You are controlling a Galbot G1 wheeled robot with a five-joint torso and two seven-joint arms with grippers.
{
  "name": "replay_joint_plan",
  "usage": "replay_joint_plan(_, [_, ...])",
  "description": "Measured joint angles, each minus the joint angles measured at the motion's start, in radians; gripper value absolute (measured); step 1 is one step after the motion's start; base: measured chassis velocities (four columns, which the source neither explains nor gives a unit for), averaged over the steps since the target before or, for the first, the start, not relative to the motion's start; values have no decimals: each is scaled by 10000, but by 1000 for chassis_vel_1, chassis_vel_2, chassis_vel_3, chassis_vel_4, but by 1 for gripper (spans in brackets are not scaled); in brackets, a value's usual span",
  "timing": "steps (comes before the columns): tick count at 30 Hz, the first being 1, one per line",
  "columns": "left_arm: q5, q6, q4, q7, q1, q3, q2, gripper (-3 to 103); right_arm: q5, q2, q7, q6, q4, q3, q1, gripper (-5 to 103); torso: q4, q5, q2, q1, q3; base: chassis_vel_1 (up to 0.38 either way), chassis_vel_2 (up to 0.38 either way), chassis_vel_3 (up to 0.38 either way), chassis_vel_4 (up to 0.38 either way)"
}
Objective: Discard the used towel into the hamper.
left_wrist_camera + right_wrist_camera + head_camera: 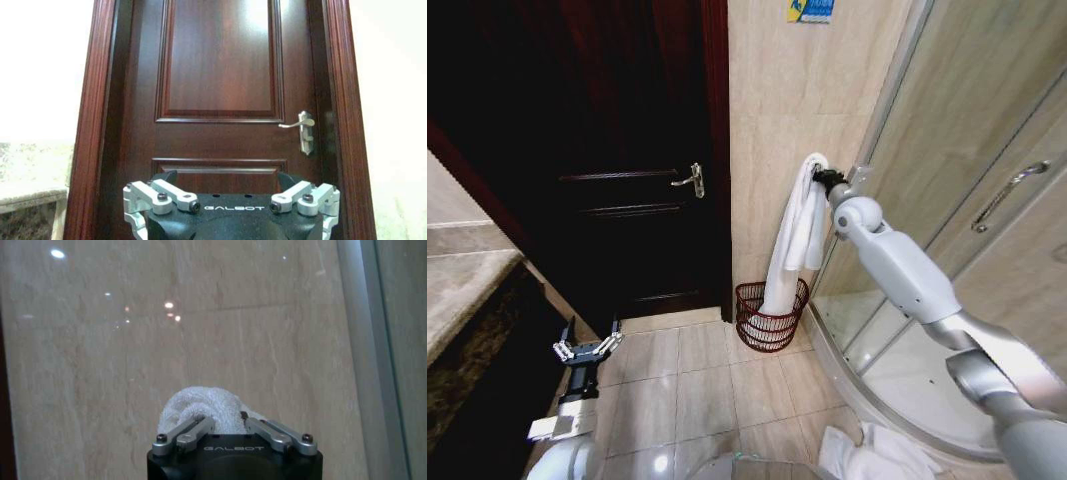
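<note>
The right end effector (824,178) was raised high against the beige tiled wall (777,120), its fingers pinching the top fold of a white towel (792,240); in the right wrist view the fingertips were buried in the terry cloth (200,402), so their tips could not be made out. The word "GALBOT" was readable on the black body of that end effector. The towel hung straight down from the grip, its lower end reaching into the hamper (770,315), a dark reddish-brown wire basket standing on the floor tiles (697,380) against the wall, between the dark wooden door (627,150) and the curved glass shower enclosure (987,200). How far the towel went inside the hamper was hard to tell. The left end effector (587,350) was held at about counter height at the left, fingers spread apart and holding nothing, also marked "GALBOT", facing the door and its silver lever handle (301,125). A blue sticker (810,10) high on the wall was cut off and unreadable. Some white cloth (862,455) lay at the bottom edge, partly out of frame.
</note>
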Motion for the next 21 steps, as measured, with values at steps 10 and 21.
replay_joint_plan(10, [23, -104, 49, 0, 48, -29, -58, 100, -58, 706, 324, 295, -636, -35, -276, 8, 1, 0, -498, -220, -278, 0, 0, 0, 0])
replay_joint_plan(21, [-88, -211, 83, 0, 156, -141, -24, 100, -51, 1070, 350, 344, -1070, 185, -646, 8, 1, 1, -1037, -466, -572, 0, 0, 0, 0])
